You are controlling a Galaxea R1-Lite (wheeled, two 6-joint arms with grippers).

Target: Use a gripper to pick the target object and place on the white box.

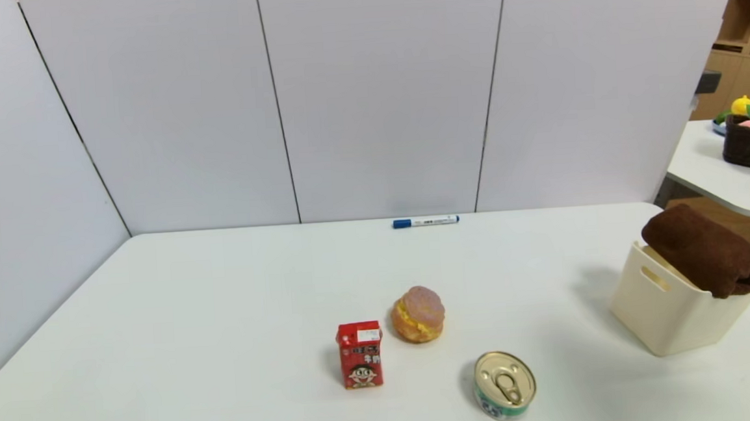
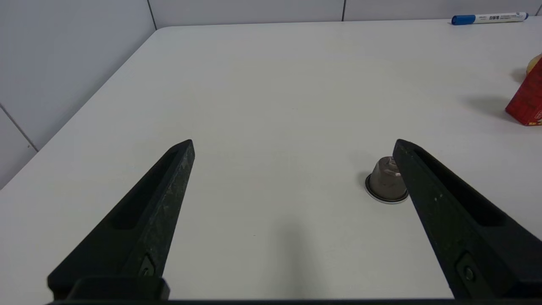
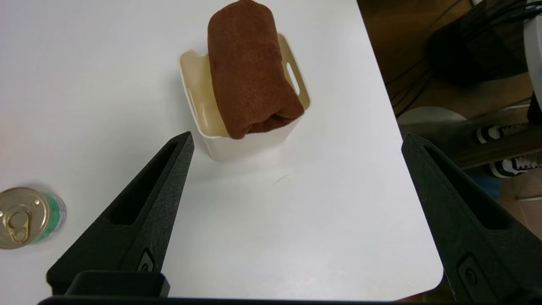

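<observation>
White table (image 1: 256,296), grey panels (image 1: 387,92) behind; right gripper (image 3: 298,135) open, seemingly above table; left gripper (image 2: 294,142) parked over table, open.

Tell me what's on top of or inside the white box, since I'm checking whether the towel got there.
The brown towel roll lies across the rim of the white box. Beside it, bare inner wall shows; whatever is beneath the towel is hidden.
</observation>
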